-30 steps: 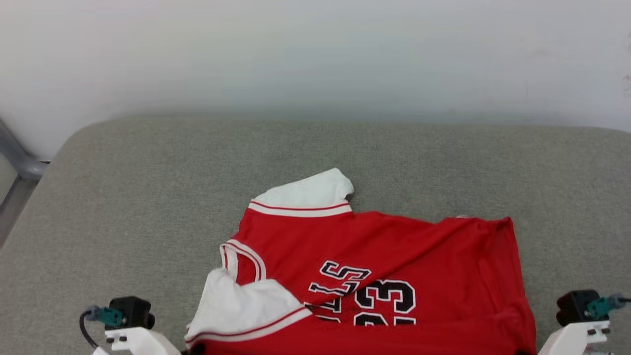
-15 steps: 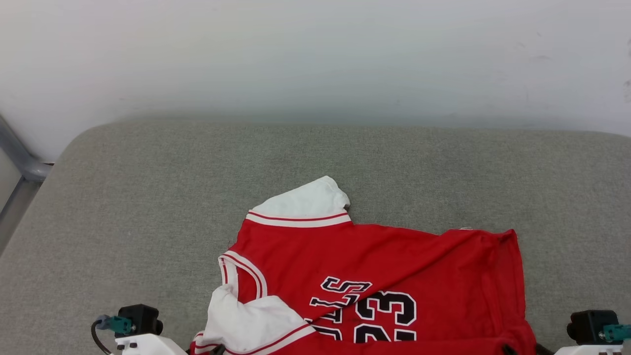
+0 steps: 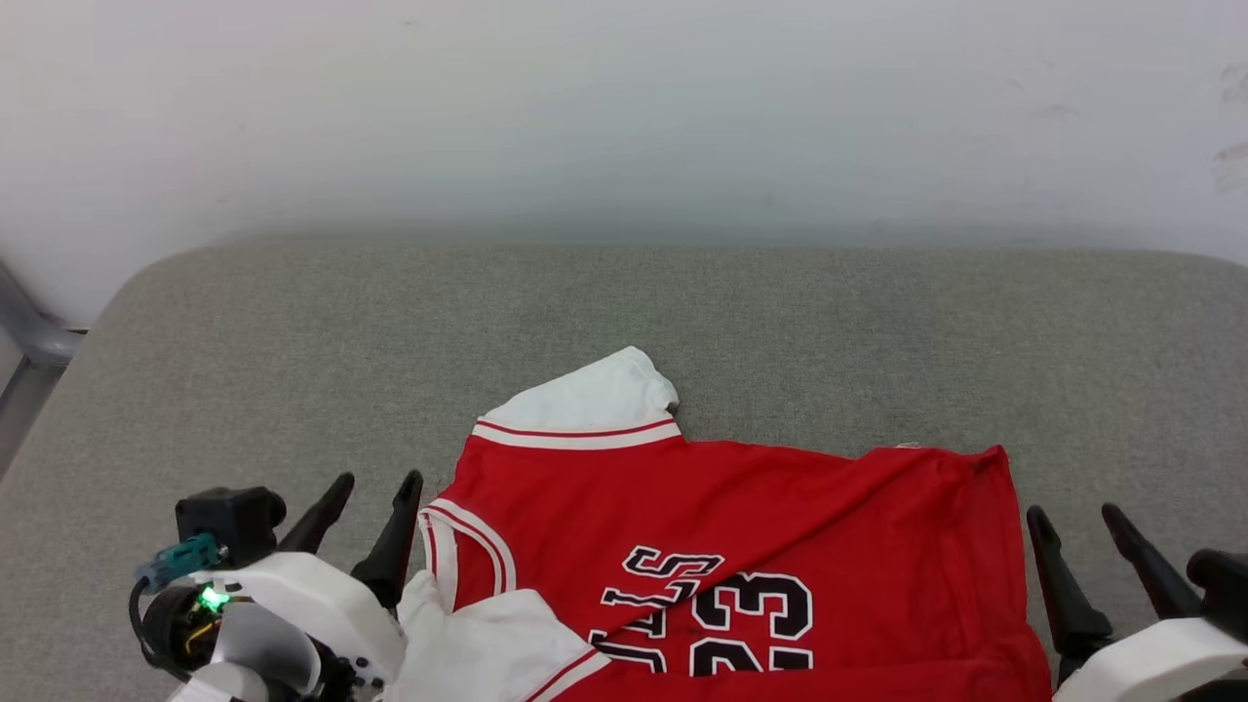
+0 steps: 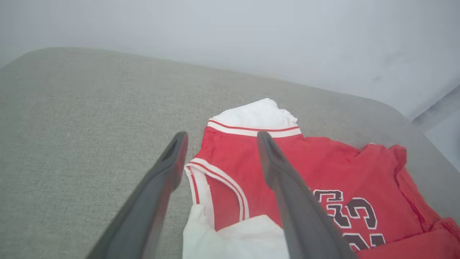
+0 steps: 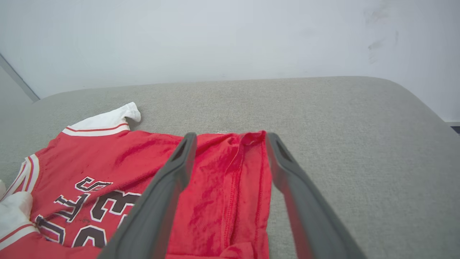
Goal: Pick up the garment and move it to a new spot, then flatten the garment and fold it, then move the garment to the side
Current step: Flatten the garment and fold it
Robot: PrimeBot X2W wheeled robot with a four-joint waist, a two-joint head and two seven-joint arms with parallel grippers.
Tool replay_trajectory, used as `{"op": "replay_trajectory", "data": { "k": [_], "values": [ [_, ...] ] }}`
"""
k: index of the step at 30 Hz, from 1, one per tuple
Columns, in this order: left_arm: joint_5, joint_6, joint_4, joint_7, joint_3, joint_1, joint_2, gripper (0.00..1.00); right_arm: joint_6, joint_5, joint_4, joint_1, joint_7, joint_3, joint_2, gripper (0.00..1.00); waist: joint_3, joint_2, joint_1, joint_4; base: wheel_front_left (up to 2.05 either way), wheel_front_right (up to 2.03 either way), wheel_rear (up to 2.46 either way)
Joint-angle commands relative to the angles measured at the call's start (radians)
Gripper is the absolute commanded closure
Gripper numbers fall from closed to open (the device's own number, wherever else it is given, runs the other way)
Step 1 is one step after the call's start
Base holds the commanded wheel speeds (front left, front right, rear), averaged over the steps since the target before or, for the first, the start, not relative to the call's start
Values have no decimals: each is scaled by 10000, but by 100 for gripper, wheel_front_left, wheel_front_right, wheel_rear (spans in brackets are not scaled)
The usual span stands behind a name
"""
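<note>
We have the garment lying chest-up on the grey padded surface, with one white sleeve pointing away from us and the other crumpled beside the collar. Our left gripper sits just beside the garment's collar end and our right gripper just beside its hem. Both have their fingers parted and hold nothing, placed, we judge, to take opposite ends for flattening. Beyond the garment the woven surface runs to a pale wall. A grey metal bar stands well off its collar side.

Red garment — white sleeves, black-and-white lettering — grey cushion
</note>
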Motion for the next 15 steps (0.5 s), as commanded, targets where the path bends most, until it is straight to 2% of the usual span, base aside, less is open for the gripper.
{"op": "replay_trajectory", "data": {
  "k": [1, 7, 11, 15],
  "values": [
    [248, -68, 40, -290, 11, -208, -41, 0, -8, -89, -123, -171, -162, -34, 71, 0, 94, -1, 0, -44, 0, 0, 0],
    [1024, -396, 510, -1764, -35, -1180, -505, 0, -8, -366, -812, -693, -349, -334, 250, 0, 897, -1, 0, -252, 0, 0, 0],
    [1464, -421, 935, -2240, -29, -2001, -758, 0, -8, -482, -1318, -1091, -351, -385, 308, 0, 1705, -1, 0, -460, 0, 0, 0],
    [1591, -710, 1511, -2365, -49, -2989, -985, 0, -8, -589, -1562, -1489, -295, -394, 350, 0, 2403, -1, 0, -681, 0, 0, 0]
  ]
}}
